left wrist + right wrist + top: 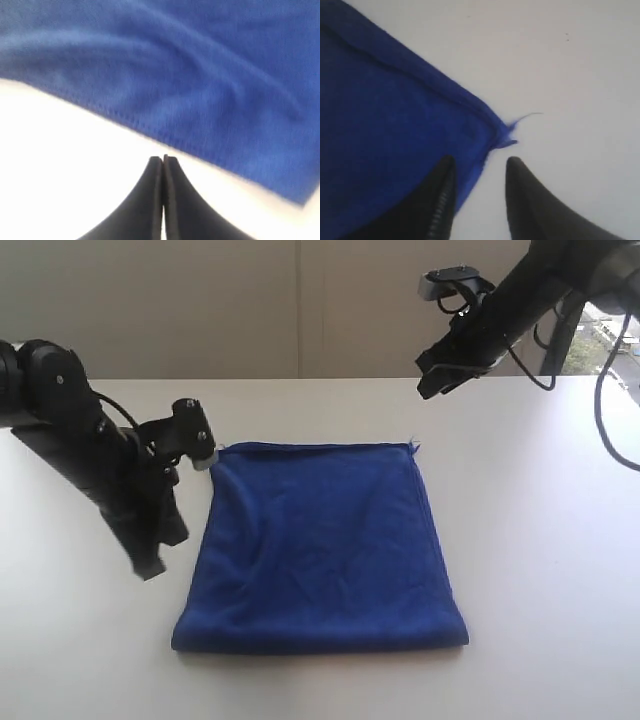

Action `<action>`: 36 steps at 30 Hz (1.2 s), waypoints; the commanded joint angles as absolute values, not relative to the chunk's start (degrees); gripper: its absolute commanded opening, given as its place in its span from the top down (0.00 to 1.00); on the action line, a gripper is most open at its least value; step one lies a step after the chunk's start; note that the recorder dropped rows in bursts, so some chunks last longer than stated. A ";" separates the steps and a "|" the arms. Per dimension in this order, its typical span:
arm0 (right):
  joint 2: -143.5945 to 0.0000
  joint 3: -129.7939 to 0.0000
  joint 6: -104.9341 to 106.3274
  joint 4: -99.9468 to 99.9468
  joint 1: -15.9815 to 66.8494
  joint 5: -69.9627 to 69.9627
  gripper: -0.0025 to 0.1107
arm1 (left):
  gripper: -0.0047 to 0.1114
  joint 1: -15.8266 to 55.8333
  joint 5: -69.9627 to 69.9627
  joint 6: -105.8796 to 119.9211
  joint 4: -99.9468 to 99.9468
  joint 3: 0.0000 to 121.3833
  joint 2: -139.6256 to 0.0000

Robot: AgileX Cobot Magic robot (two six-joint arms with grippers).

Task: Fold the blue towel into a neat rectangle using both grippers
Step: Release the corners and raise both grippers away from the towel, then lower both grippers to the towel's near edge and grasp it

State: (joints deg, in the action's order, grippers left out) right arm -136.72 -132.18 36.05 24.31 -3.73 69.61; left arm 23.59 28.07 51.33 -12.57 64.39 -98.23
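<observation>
Royal-blue and fuzzy, the microfibre towel (325,550) lies flat in the middle of the white table (540,540) in the exterior view. We see the black left gripper (203,458) just beside its left edge. The black right gripper (432,385) hangs above the far right corner, clear of the cloth. From the left wrist we find the fingers (152,200) clenched together on nothing, just short of the stitched hem. From the right wrist we see the jaws apart and empty over the corner with its loose thread (527,116).
</observation>
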 commanded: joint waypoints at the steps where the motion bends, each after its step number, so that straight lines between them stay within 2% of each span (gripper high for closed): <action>1: -132.35 -126.12 41.10 30.63 -3.30 69.96 0.90 | 0.96 23.48 37.69 53.39 -0.63 64.27 -96.02; 2: -130.72 -124.33 42.08 30.21 -3.02 69.96 0.97 | 0.96 23.48 39.45 53.28 -1.82 64.40 -95.57; 3: -128.84 -121.92 43.35 29.05 -2.54 69.96 0.98 | 0.96 23.48 41.12 52.86 -3.82 64.69 -95.22; 9: -117.12 -108.01 44.90 10.76 0.22 69.96 0.98 | 0.96 23.48 43.26 55.55 -12.66 64.84 -92.65; 18: -105.07 -86.07 47.37 14.68 4.66 69.96 0.98 | 0.96 23.48 43.94 61.16 -19.06 64.58 -95.02; 26: -102.27 -70.48 64.59 11.96 13.14 62.42 0.98 | 0.96 23.48 49.02 77.13 -29.41 63.19 -100.01; 29: -102.27 -67.36 67.71 11.35 13.82 60.61 0.98 | 0.87 23.48 49.20 82.94 -30.58 61.88 -100.24; 33: -102.27 -66.02 65.32 14.49 13.82 56.86 0.97 | 0.61 23.48 48.45 91.91 -30.58 60.68 -100.39; 36: -102.27 -65.59 65.81 15.74 13.82 56.74 0.86 | 0.46 23.48 44.97 93.44 -30.74 59.22 -100.39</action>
